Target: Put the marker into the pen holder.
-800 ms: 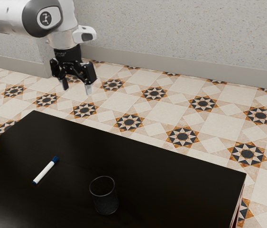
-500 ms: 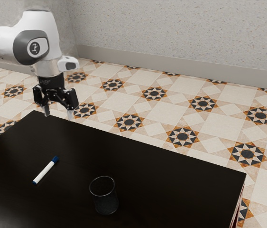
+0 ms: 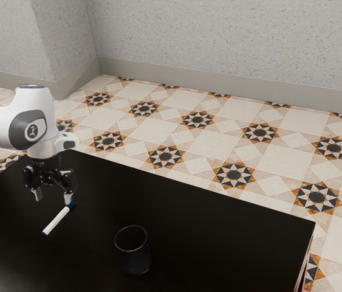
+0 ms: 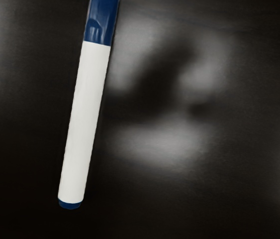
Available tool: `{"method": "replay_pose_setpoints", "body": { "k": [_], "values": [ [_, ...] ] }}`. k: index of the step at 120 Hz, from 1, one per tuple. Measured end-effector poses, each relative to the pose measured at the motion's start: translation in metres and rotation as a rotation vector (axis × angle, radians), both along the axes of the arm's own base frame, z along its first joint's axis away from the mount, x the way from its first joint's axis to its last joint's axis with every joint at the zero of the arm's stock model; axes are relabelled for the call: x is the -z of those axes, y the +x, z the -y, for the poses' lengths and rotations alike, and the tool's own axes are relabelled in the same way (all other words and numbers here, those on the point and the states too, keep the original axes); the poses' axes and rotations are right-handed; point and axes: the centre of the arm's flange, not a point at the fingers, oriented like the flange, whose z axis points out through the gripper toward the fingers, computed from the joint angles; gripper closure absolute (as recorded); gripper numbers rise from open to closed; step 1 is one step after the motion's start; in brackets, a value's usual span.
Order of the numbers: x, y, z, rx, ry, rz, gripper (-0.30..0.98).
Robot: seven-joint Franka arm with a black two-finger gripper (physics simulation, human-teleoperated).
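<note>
Exterior view, largest item first: what do you log? (K.)

Dark table (image 3: 189, 213); arm (image 3: 31, 125) reaching over it from the exterior view's left. Gripper (image 3: 52, 198) pointing down, fingers spread well apart, nothing between them that I can make out (M.)

Pen holder? (K.)

Upright (image 3: 135, 258), mouth up, well apart from the gripper. Marker (image 3: 56, 221) lies flat on the tabletop, close under the fingertip on the exterior view's right; whether they touch, cannot tell. Step in hand, my reading: lining up for the grasp (M.)

Method? (K.)

Shift the hand until the white barrel sits midway between the fingers, and turn it so they straddle the long sides. Descend straight; stop just short of pressing on the table. Close gently: a round barrel may roll if one finger meets it first (M.)

Smallest details? (K.)

Wrist view: blue cap (image 4: 100, 22) at the end nearer the gripper, small blue plug (image 4: 70, 204) at the other. Favour the barrel over the cap, since an end grip may let the marker swing while it is tipped upright for the holder (M.)
</note>
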Motion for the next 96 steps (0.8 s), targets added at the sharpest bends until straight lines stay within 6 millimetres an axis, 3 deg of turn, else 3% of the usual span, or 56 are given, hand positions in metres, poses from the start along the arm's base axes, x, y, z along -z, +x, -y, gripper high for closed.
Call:
{"method": "replay_pose_setpoints", "body": {
  "k": [14,32,76,96],
  "values": [
    [0.029,-0.016,-0.02,-0.008,0.015,-0.001,0.04],
    [0.044,-0.022,-0.031,0.002,0.026,0.014,0.09],
    [0.046,-0.023,-0.05,-0.001,0.035,0.057,0.11],
    [0.048,-0.017,-0.043,0.021,0.032,0.066,0.11]
  ]
}}
